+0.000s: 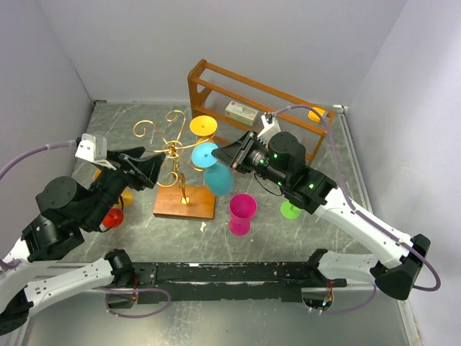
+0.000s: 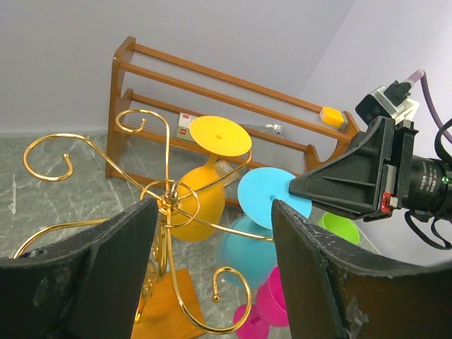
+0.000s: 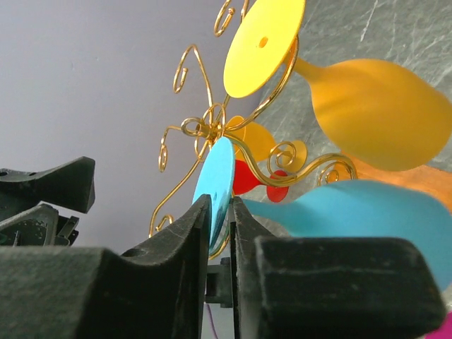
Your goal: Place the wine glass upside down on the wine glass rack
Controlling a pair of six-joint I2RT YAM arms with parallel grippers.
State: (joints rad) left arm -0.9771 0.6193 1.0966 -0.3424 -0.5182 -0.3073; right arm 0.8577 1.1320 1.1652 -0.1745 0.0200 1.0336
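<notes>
Wooden shelf [image 1: 193,90] at the back — pink glass [image 1: 242,213] on the table [image 1: 144,231].

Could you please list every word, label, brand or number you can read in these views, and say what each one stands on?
No text is legible in any view.
White box on the brown wooden shelf: it carries red and dark printed marks, too small and blurred to read.
Gold wire rack and blue wine glass: no lettering shows.

Overhead view from behind, wrist views close, facing across shared wine glass rack [image 1: 173,149]
</notes>
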